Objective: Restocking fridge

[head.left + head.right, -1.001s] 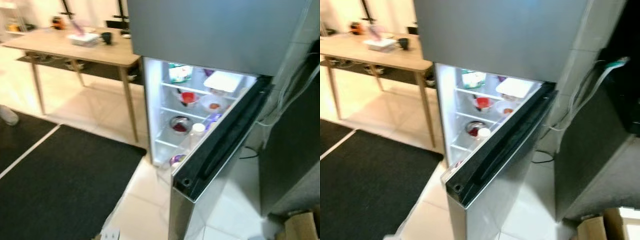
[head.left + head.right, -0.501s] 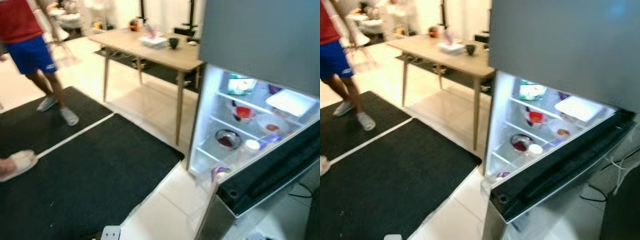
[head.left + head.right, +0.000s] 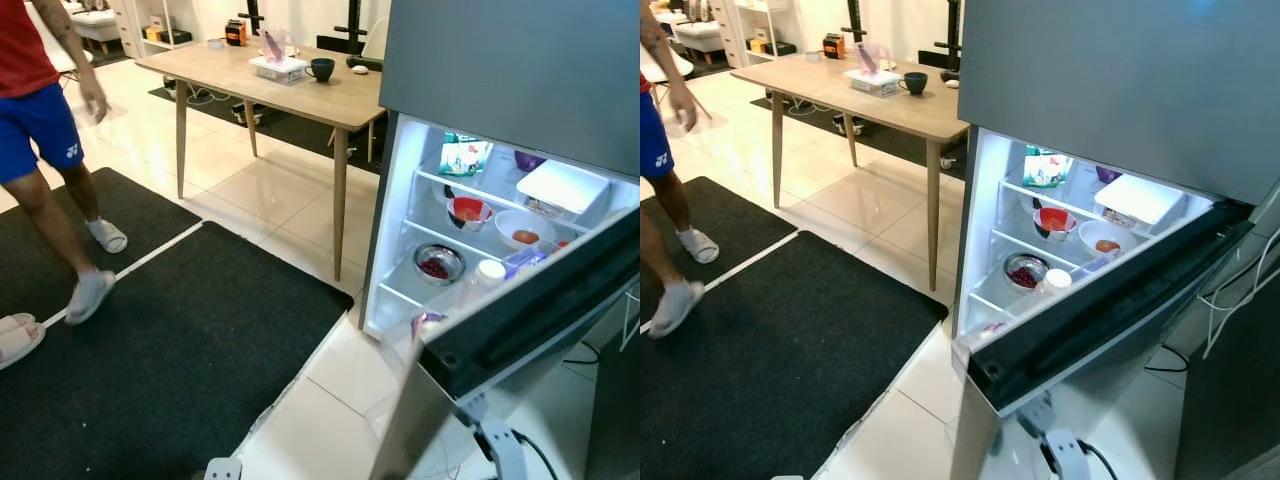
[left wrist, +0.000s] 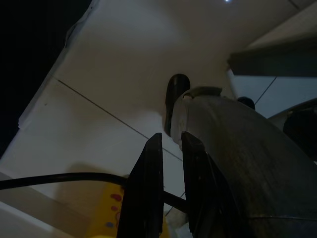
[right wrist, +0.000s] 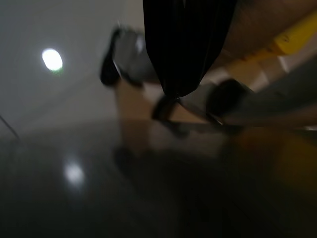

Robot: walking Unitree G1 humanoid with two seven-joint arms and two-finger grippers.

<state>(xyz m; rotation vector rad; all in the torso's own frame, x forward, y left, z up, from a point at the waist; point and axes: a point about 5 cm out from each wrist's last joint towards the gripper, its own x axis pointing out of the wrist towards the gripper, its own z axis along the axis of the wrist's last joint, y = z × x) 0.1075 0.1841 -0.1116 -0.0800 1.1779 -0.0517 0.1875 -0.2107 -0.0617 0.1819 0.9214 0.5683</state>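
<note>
The fridge (image 3: 1110, 90) stands at the right with its lower door (image 3: 1110, 300) swung open toward me and the inside lit. On its shelves I see a green and white pack (image 3: 460, 155), a purple bowl (image 3: 528, 160), a flat white box (image 3: 560, 185), a red bowl (image 3: 468, 211), a white bowl (image 3: 523, 230) and a metal bowl of red berries (image 3: 438, 266). A white-capped bottle (image 3: 488, 272) stands in the door rack. My left gripper (image 4: 171, 141) hangs open and empty above the floor tiles. My right gripper (image 5: 173, 91) is a dark blur, shut, down low.
A person (image 3: 40, 130) in a red top and blue shorts walks on the black mat (image 3: 180, 350) at the left. A wooden table (image 3: 300, 90) with a cup and a box stands beside the fridge. Part of my own arm and its cable show under the door.
The camera has swung, so the whole picture has shifted and sharpened. The person has stepped further into view at the left. The fridge contents have not moved.
</note>
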